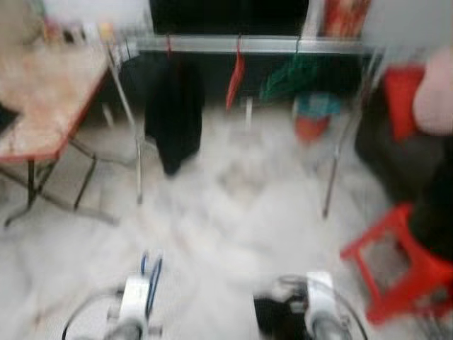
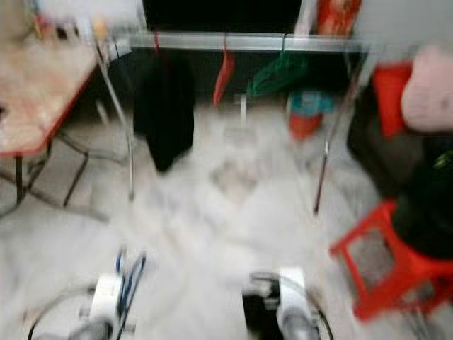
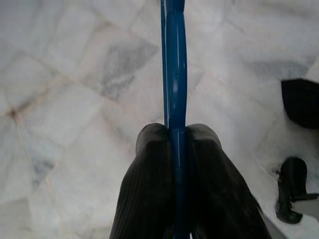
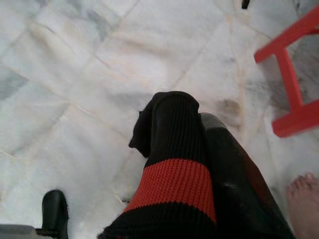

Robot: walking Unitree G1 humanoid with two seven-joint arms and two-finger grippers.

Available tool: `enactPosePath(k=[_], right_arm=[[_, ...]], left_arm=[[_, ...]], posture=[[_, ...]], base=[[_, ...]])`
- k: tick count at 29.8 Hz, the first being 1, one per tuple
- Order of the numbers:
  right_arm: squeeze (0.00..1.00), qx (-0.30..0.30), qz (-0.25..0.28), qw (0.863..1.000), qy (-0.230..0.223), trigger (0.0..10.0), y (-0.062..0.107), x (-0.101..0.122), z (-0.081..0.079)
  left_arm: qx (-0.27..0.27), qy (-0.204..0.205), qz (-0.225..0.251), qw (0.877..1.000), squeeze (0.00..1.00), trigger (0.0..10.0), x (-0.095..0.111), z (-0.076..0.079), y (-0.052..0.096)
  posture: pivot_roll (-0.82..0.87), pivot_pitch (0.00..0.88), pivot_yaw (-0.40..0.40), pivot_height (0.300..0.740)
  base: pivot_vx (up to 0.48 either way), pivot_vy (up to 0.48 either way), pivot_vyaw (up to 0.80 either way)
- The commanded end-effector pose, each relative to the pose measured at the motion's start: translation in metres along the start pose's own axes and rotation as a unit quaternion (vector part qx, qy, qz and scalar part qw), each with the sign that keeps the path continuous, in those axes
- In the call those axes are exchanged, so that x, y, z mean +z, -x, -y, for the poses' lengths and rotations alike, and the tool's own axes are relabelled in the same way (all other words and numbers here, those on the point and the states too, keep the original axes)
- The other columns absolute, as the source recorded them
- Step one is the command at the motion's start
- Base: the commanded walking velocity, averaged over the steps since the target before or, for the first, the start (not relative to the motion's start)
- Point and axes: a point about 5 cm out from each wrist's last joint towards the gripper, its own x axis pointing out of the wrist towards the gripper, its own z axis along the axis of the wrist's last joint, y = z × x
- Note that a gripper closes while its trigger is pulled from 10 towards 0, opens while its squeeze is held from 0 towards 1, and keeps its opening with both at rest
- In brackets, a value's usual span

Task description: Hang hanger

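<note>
The left gripper (image 3: 174,137) is clamped on a blue hanger (image 3: 174,64) over the marble floor (image 3: 65,99), the right gripper (image 4: 199,129) grips a black-and-red knitted cloth (image 4: 174,164), and a clothes rail (image 1: 248,44) stands ahead.

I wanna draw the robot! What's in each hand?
Left gripper: fingers shut on the blue hanger.
Right gripper: holding a black-and-red knit cloth.
</note>
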Motion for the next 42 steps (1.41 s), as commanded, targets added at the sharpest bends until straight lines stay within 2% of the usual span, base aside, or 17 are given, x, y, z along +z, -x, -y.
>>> enactPosePath(k=[1, 8, 12, 14, 16, 18, 19, 21, 24, 29, 33, 35, 38, 39, 40, 41, 42], right_arm=[[0.0, -0.009, 0.017, 1.0, -0.002, 10.0, -0.002, 0.009, 0.006], [0.0, -0.011, 0.042, 0.999, -0.014, 10.0, -0.005, 0.024, 0.01], [0.0, -0.014, 0.077, 0.997, -0.029, 10.0, -0.009, 0.046, 0.016], [0.0, -0.008, 0.107, 0.994, -0.028, 10.0, -0.011, 0.067, 0.017], [0.0, -0.006, 0.116, 0.993, -0.026, 10.0, -0.011, 0.074, 0.018], [0.0, -0.008, 0.156, 0.987, -0.025, 10.0, -0.012, 0.104, 0.02], [0.0, -0.008, 0.156, 0.987, -0.025, 10.0, -0.012, 0.104, 0.02], [0.0, -0.001, 0.202, 0.979, -0.023, 10.0, -0.011, 0.137, 0.02], [0.0, 0.008, 0.214, 0.977, 0.001, 10.0, -0.01, 0.151, 0.019], [0.0, 0.015, 0.213, 0.976, 0.047, 10.0, -0.009, 0.17, 0.019], [0.0, 0.019, 0.216, 0.974, 0.065, 10.0, -0.008, 0.182, 0.017], [0.0, 0.032, 0.233, 0.967, 0.098, 10.0, -0.004, 0.2, 0.009], [0.0, 0.029, 0.235, 0.965, 0.112, 10.0, -0.004, 0.204, 0.007], [0.0, 0.026, 0.238, 0.963, 0.122, 10.0, -0.003, 0.207, 0.006], [0.0, 0.026, 0.24, 0.963, 0.122, 10.0, -0.002, 0.211, 0.005], [0.0, 0.026, 0.24, 0.963, 0.122, 10.0, -0.002, 0.211, 0.005], [0.0, 0.025, 0.242, 0.962, 0.123, 10.0, -0.001, 0.214, 0.003]], left_arm=[[0.0, -0.011, 0.004, 1.0, 0.0, 10.0, 0.004, 0.002, -0.001], [0.0, -0.014, 0.006, 1.0, 0.0, 10.0, 0.002, 0.0, 0.0], [-0.003, -0.018, 0.025, 1.0, 0.0, 10.0, 0.008, -0.003, -0.001], [-0.011, -0.019, 0.043, 0.999, 0.0, 10.0, 0.02, -0.004, -0.003], [-0.015, -0.019, 0.048, 0.999, 0.0, 10.0, 0.024, -0.003, -0.003], [-0.034, -0.033, 0.069, 0.997, 0.0, 10.0, 0.037, -0.002, -0.005], [-0.034, -0.033, 0.069, 0.997, 0.0, 10.0, 0.037, -0.002, -0.005], [-0.049, -0.039, 0.092, 0.994, 0.0, 10.0, 0.051, 0.0, -0.007], [-0.058, -0.038, 0.107, 0.992, 0.0, 10.0, 0.062, 0.0, -0.007], [-0.148, -0.098, 0.147, 0.973, 0.0, 10.0, 0.086, 0.008, -0.005], [-0.186, -0.131, 0.156, 0.961, 0.0, 10.0, 0.094, 0.004, -0.003], [-0.251, -0.157, 0.168, 0.94, 0.0, 10.0, 0.109, -0.002, 0.003], [-0.285, -0.179, 0.169, 0.926, 0.0, 10.0, 0.114, -0.003, 0.008], [-0.304, -0.2, 0.162, 0.917, 0.0, 10.0, 0.115, -0.004, 0.012], [-0.335, -0.232, 0.146, 0.902, 0.0, 10.0, 0.116, -0.006, 0.019], [-0.335, -0.232, 0.146, 0.902, 0.0, 10.0, 0.116, -0.006, 0.019], [-0.363, -0.259, 0.128, 0.886, 0.0, 10.0, 0.117, -0.008, 0.026]], posture=[[-0.01, 0.0, 0.023, 0.74], [-0.01, 0.0, 0.022, 0.74], [-0.01, 0.0, 0.022, 0.74], [-0.01, 0.0, 0.022, 0.74], [-0.01, 0.0, 0.022, 0.74], [0.0, 0.0, 0.019, 0.74], [0.0, 0.0, 0.019, 0.74], [0.0, 0.0, 0.018, 0.74], [-0.01, 0.0, 0.02, 0.74], [-0.01, 0.0, 0.017, 0.74], [-0.01, 0.0, 0.017, 0.74], [-0.01, 0.0, 0.017, 0.74], [0.0, 0.0, 0.015, 0.74], [0.0, 0.0, 0.013, 0.74], [0.0, 0.0, 0.011, 0.74], [0.0, 0.0, 0.011, 0.74], [0.01, 0.0, 0.009, 0.74]], base=[[0.0, 0.0, 0.0], [0.0, 0.0, 0.0], [0.0, 0.0, 0.0], [0.0, 0.0, 0.0], [0.0, 0.0, 0.0], [0.0, 0.0, 0.0], [0.0, 0.0, 0.0], [0.0, 0.0, 0.0], [0.0, 0.0, 0.0], [0.0, 0.0, 0.0], [0.0, 0.0, 0.0], [0.0, 0.0, 0.0], [0.0, 0.0, 0.0], [0.0, 0.0, 0.0], [0.0, 0.0, 0.0], [0.0, 0.0, 0.0], [0.0, 0.0, 0.0]])
